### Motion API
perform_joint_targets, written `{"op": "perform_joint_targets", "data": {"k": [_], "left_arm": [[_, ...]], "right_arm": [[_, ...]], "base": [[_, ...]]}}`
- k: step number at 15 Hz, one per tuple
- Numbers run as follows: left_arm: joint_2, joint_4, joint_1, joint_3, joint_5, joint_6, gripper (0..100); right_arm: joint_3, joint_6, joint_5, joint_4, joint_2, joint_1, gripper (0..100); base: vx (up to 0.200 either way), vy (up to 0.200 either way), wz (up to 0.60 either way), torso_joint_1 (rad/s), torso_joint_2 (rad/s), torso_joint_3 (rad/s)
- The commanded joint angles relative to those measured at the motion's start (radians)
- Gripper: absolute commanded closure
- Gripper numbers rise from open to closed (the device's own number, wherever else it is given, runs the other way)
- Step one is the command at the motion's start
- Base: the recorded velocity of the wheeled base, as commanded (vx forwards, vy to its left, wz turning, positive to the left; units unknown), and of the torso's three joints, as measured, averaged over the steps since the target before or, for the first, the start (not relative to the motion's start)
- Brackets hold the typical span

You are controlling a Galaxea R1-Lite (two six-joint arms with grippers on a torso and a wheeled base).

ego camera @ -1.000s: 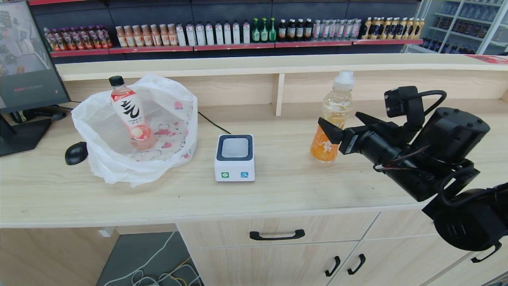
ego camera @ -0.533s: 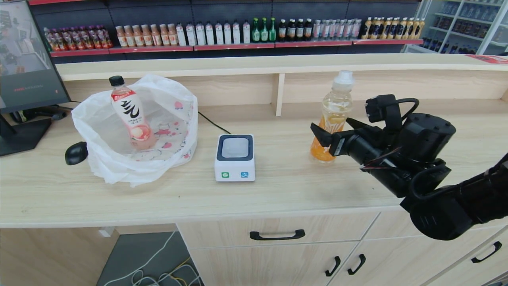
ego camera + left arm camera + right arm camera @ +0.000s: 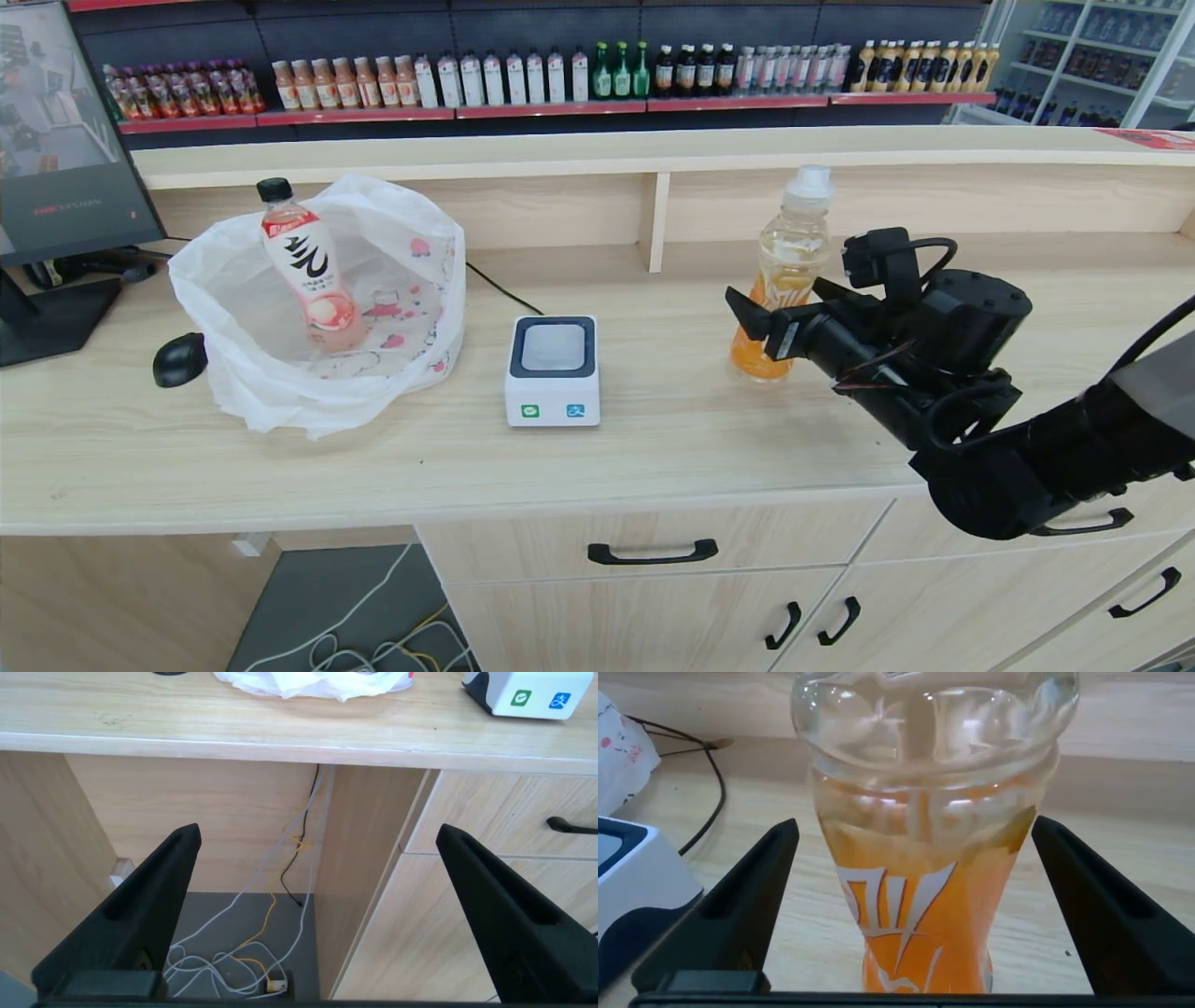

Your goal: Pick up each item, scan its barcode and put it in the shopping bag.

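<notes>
Right claw (image 3: 782, 301), spread wide around the upright orange bottle (image 3: 790, 250) on the desk (image 3: 653, 448), should close squarely on its narrow waist

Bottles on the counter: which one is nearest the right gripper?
The orange bottle with the white cap, standing right of the scanner, between the open fingers of the right gripper. The pink bottle stands far off, inside the shopping bag.

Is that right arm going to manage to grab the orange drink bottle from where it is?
Probably yes. The right arm has its jaws open wider than the orange bottle, which stands upright, centred between them, with nothing in the way.
</notes>
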Motion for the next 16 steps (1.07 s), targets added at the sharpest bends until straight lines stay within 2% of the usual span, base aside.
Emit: {"op": "perform_joint_targets", "data": {"k": [1, 13, 14, 16], "left_arm": [[0.000, 0.000, -0.001, 0.000, 0.000, 0.000, 0], [0.000, 0.000, 0.000, 0.000, -0.001, 0.000, 0], [0.000, 0.000, 0.000, 0.000, -0.001, 0.000, 0], [0.000, 0.000, 0.000, 0.000, 0.000, 0.000, 0]], "right_arm": [[-0.022, 0.001, 0.004, -0.009, 0.037, -0.024, 0], [-0.130, 0.001, 0.012, -0.009, 0.090, -0.030, 0], [-0.130, 0.001, 0.012, -0.011, 0.090, -0.030, 100], [-0.131, 0.001, 0.017, -0.011, 0.085, -0.032, 100]], "base": [[0.000, 0.000, 0.00, 0.000, 0.00, 0.000], [0.000, 0.000, 0.00, 0.000, 0.00, 0.000], [0.000, 0.000, 0.00, 0.000, 0.00, 0.000], [0.000, 0.000, 0.00, 0.000, 0.00, 0.000]]}}
